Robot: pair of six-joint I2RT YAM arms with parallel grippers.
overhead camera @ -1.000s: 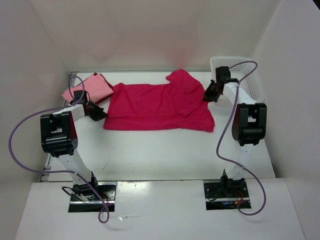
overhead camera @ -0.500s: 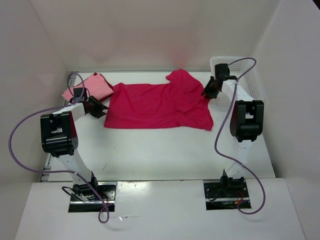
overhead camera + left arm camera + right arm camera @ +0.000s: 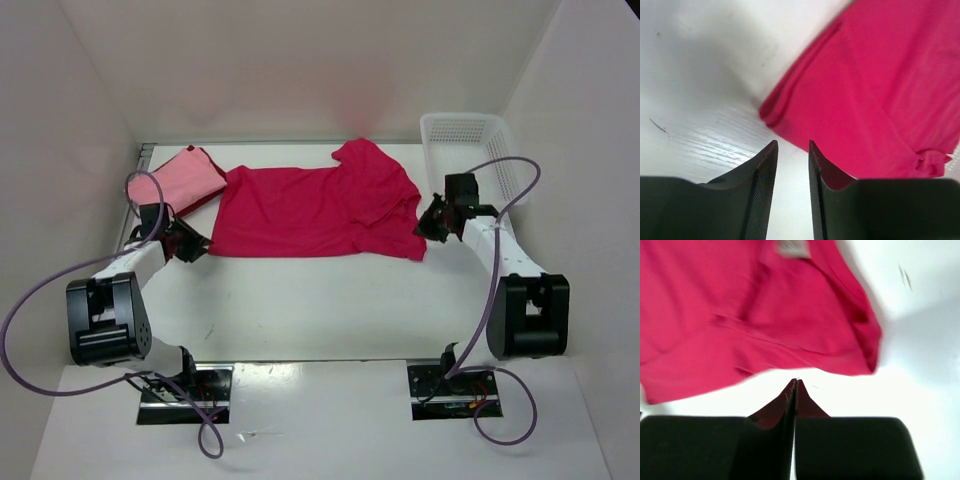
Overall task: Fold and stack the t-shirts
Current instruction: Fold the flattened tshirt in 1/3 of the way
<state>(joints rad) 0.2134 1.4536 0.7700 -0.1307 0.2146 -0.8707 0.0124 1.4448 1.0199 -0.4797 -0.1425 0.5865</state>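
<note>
On the left, the left gripper (image 3: 792,145) is held low over the table (image 3: 320,300). Its fingers (image 3: 765,170) are parted by a narrow gap with nothing caught between them. Just ahead of the fingertips, the rolled near-left corner of the crimson shirt (image 3: 310,210) is seen, close but not touched. It looks like a line-up for a corner pinch, so that the hem can be lifted for a fold. The left arm is stretched forward from a bulky elbow kept near the base, with the wrist angled toward the cloth.

Farther beyond those fingers and off to their left, the folded pink shirt (image 3: 185,175) is parked, with what seems a darker red edge (image 3: 210,195) showing beneath it. That is judged to be the start of the stack, set aside to leave working room.

The crimson shirt is lying flat between the two sets of fingers, already folded in half lengthwise.

On the right, the right gripper (image 3: 795,382) is seen with its fingers (image 3: 805,402) pressed tight together, and no cloth appears to be pinched. The shirt's near-right hem lies just ahead of the tips. The right arm is bent low, its forearm reaching in toward that corner. The white basket (image 3: 470,130) is left well beyond the fingers.
</note>
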